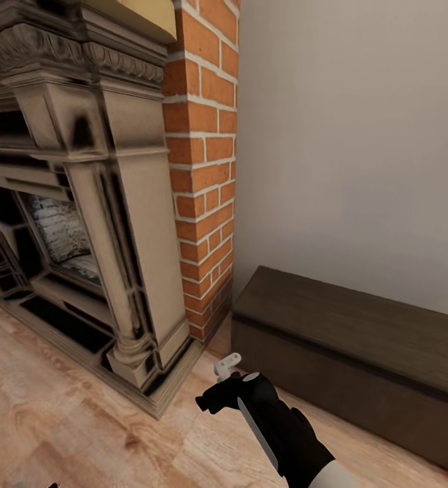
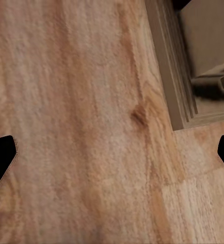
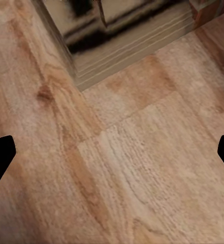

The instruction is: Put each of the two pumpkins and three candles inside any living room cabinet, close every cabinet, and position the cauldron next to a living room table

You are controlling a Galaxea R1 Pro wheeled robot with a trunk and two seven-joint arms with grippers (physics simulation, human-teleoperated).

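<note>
The cabinet (image 1: 359,332), a long low dark-brown unit, stands against the pale wall at the lower right, with its front flat and shut as far as I see. My right gripper (image 1: 213,400) hovers over the wood floor just in front of the cabinet's left end. In the right wrist view the right gripper (image 3: 112,157) is open, with bare floor between its black fingertips (image 3: 0,157). My left gripper (image 2: 112,157) is also open over the floor, beside the fireplace's stepped base. The pumpkins, candles, cauldron and table are out of view.
An ornate fireplace (image 1: 81,224) takes up the left, its plinth corner (image 1: 156,400) jutting onto the floor near my right arm. A brick column (image 1: 203,169) separates it from the cabinet. Wood floor (image 1: 61,420) spreads across the lower left.
</note>
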